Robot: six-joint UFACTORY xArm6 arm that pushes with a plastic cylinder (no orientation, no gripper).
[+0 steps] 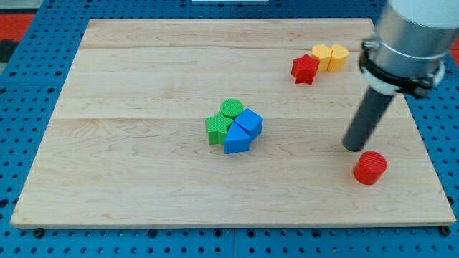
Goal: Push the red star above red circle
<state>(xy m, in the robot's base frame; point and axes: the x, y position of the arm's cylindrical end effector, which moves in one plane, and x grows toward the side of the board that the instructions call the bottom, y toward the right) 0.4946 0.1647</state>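
Note:
The red star [305, 69] lies near the view's top right, touching the left side of a yellow block. The red circle [370, 168] lies at the view's lower right. My tip [353, 146] rests on the board just above and left of the red circle, close to it, and well below and to the right of the red star.
Two yellow blocks [329, 56] sit side by side right of the red star. A cluster in the middle holds a green circle [231, 108], a green star [216, 128] and two blue blocks [242, 131]. The wooden board [143, 179] ends near the red circle.

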